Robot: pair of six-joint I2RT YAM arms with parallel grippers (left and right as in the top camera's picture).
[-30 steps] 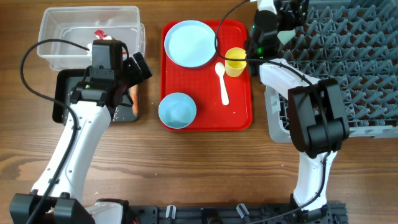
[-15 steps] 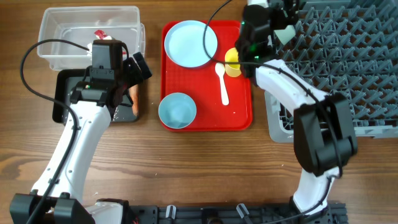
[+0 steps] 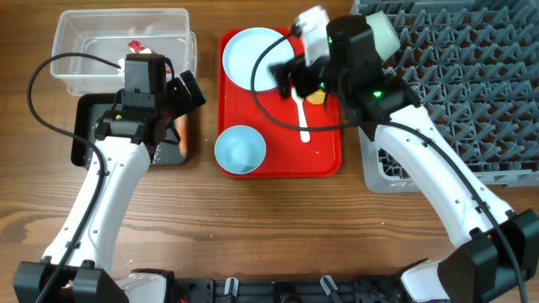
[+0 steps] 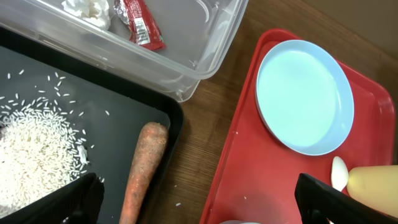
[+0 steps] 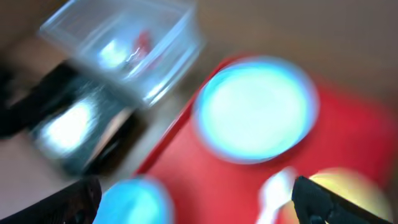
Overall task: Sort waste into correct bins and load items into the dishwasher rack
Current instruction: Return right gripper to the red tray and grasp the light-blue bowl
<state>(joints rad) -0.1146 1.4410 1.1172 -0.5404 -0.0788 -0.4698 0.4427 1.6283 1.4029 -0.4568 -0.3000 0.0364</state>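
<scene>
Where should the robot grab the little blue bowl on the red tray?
Probably its rim, coming straight down from above and pinching the thin wall. The bowl sits upright, mouth up, on the red tray, in the tray's front left corner, against its edges.

1. Right wrist view: blurred throughout; plate (image 5: pixel 255 112) reads only as a pale-blue smear, rim unclear.
2. Overhead: right arm (image 3: pixel 421 160) covers most of cup (image 3: pixel 317 95); left arm (image 3: pixel 109 194) covers part of black tray (image 3: pixel 82 126).
3. Left wrist view: carrot (image 4: pixel 142 168) cut off by bottom edge.
</scene>
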